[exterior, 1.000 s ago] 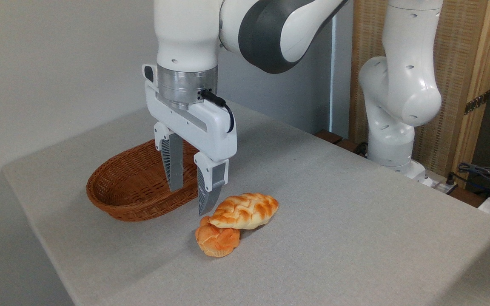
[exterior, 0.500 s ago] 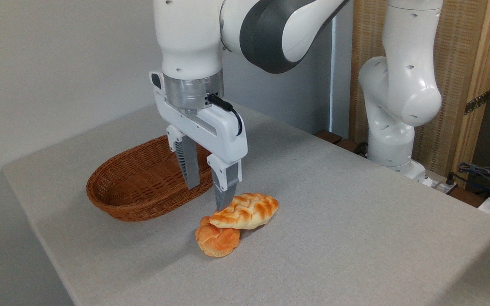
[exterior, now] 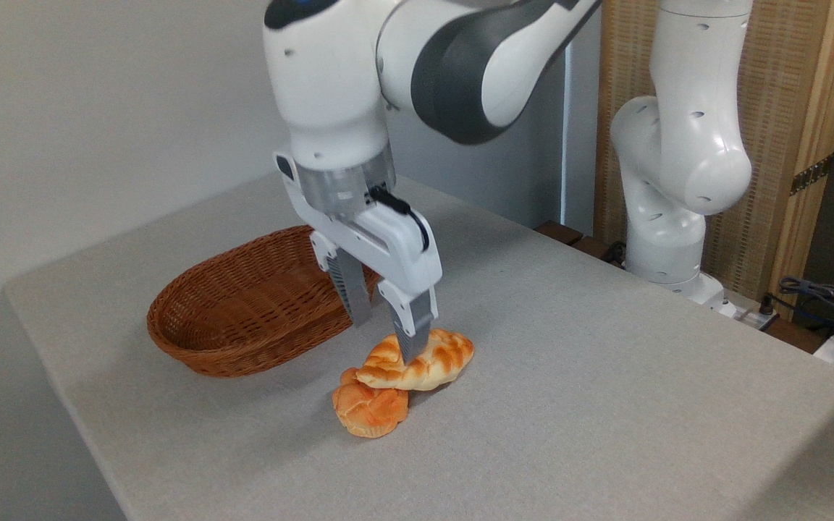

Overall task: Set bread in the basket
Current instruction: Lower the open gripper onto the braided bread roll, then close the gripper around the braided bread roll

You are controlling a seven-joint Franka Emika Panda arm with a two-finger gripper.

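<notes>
Tool (exterior: 386, 339) hangs open astride the bread (exterior: 420, 362), gripping nothing; reaching step, so next likely lower and close.

Plain pale wall (exterior: 98, 108), grey cloth-covered table (exterior: 605, 362), woven wood-framed screen (exterior: 786, 145), cables (exterior: 822, 297) at right

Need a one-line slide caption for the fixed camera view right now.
Open gripper descends over the braided bread, which leans on a round bun beside the empty wicker basket.
</notes>
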